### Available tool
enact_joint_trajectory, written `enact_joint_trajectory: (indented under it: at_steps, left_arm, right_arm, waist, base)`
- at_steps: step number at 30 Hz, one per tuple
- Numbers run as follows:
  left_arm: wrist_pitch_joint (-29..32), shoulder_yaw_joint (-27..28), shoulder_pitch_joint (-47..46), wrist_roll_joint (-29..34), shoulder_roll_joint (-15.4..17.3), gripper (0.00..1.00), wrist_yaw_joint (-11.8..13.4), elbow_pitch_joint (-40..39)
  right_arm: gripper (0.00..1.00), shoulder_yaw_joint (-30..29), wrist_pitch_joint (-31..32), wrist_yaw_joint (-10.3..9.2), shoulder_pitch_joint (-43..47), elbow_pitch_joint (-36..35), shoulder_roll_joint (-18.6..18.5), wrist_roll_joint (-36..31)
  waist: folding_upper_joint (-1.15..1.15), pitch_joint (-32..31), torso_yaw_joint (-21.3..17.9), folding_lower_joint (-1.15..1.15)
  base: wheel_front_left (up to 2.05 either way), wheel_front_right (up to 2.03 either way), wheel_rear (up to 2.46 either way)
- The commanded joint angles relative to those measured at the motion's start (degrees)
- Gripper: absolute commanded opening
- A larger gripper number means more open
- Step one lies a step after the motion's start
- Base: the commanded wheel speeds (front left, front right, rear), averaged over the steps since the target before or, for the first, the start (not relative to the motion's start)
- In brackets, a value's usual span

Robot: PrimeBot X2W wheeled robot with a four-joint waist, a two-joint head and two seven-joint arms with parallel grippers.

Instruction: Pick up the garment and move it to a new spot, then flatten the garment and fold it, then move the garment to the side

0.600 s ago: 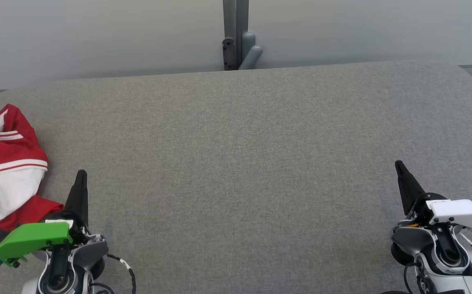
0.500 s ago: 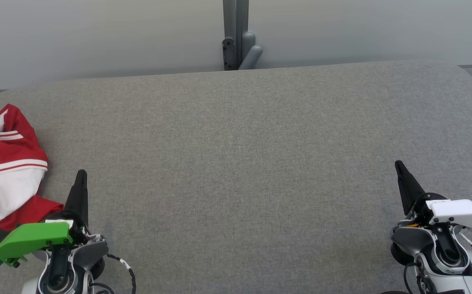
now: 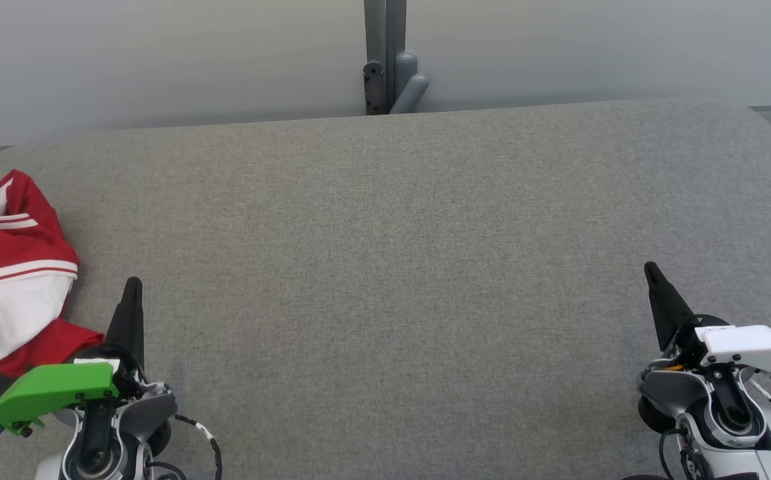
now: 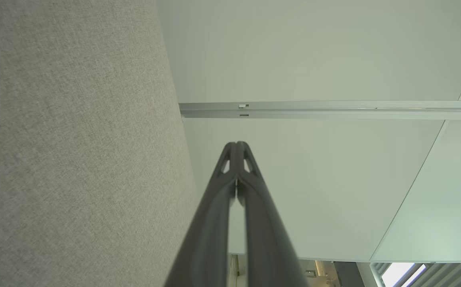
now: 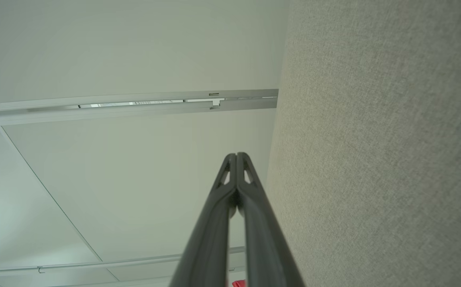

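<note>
On the grey fabric-covered bench [image 3: 385, 267], your crumpled red-and-white cloth garment [image 3: 5, 267] lies just left of the clenched, empty left claw [image 3: 133, 287], well apart from the clenched right claw [image 3: 652, 270]; pickup looks unstarted, so open and reach leftward.

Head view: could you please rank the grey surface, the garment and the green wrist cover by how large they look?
1. grey surface, by far the largest.
2. garment, cut off at the picture's left edge.
3. green wrist cover, smallest, though nearer the camera.
</note>
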Motion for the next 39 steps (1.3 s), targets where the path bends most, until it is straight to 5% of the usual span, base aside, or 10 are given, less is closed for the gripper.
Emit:
enact_joint_trajectory:
  at_steps: [1,12,13,23,39]
  left_arm:
    - [0.08,0.19,-0.32,0.01,0.26,0.0,-0.44,-0.14]
    - [0.07,0.19,-0.32,0.01,0.26,0.0,-0.44,-0.14]
    - [-0.03,0.0,0.02,0.01,-0.01,1.0,-0.01,0.03]
    - [-1.96,-0.74,1.56,4.29,0.01,1.0,-0.42,2.16]
    - [-6.05,-1.49,2.66,25.01,-0.11,1.0,-0.92,1.5]
  right_arm:
    - [0.0,0.03,-0.42,0.02,0.14,-0.21,-0.4,0.39]
    - [0.0,0.31,-0.52,0.02,0.19,-0.22,-0.59,0.56]
    - [1.0,0.33,-0.41,0.0,0.01,-0.03,-0.21,0.33]
    - [1.0,2.0,-2.29,-0.01,1.49,0.78,-0.28,-2.67]
    - [1.0,3.17,-6.29,0.0,1.95,-0.5,-0.82,-22.81]
  waist:
    - [0.0,0.0,0.0,0.0]
    - [0.0,0.0,0.0,0.0]
    - [0.0,0.0,0.0,0.0]
    - [0.1,0.02,0.02,0.0]
    - [0.0,0.57,0.06,0.0]
  base:
    - [0.0,0.0,0.0]
    - [0.0,0.0,0.0]
    - [0.0,0.0,0.0]
    - [0.0,0.0,0.0]
    - [0.0,0.0,0.0]
